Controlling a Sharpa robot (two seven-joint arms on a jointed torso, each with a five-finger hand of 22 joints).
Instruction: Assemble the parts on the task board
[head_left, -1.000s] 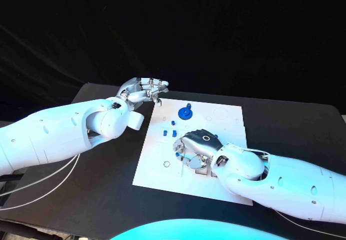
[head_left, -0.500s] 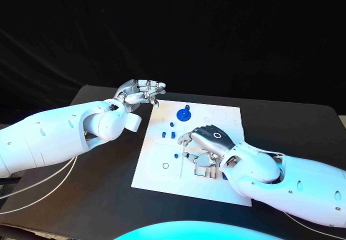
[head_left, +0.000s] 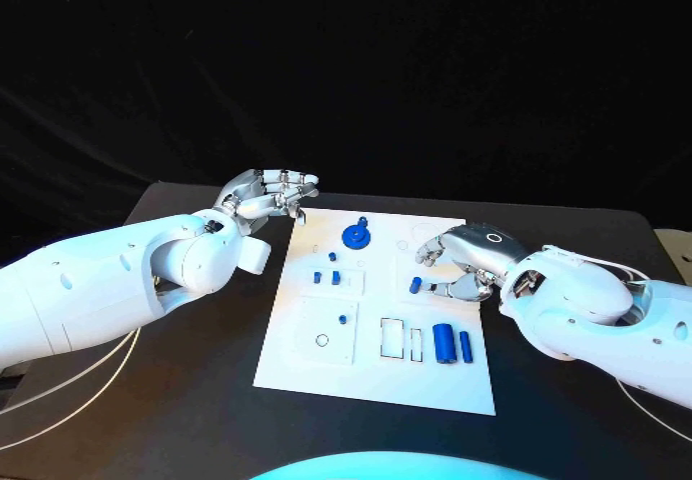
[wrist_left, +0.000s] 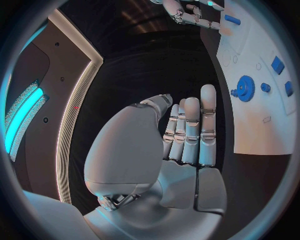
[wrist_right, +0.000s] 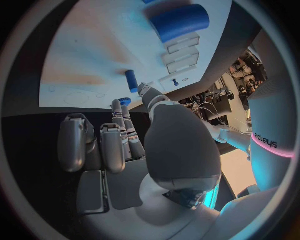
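Observation:
The white task board (head_left: 378, 380) lies mid-table. My right hand (head_left: 464, 262) hovers over its right side, thumb and fingers part open, a small blue peg (head_left: 415, 285) lying on the board just beyond them, also seen in the right wrist view (wrist_right: 131, 80). Two blue cylinders (head_left: 453, 344) lie side by side near the board's front, beside empty slots (head_left: 401, 338). A blue gear (head_left: 355, 236) stands at the far edge. Small blue pieces (head_left: 327, 278) sit left of centre. My left hand (head_left: 268, 195) floats off the board's far left corner, fingers half bent, holding nothing.
The black table (head_left: 188, 390) surrounds the board, with bare room on both sides. White cables (head_left: 87, 375) hang under my left arm. In the left wrist view, the gear (wrist_left: 245, 89) and board (wrist_left: 262, 125) sit beyond my left hand (wrist_left: 178, 150).
The camera has shifted. My right hand has left the slots near the board's front and moved towards its right side, uncovering two blue cylinders. The left hand has hardly moved.

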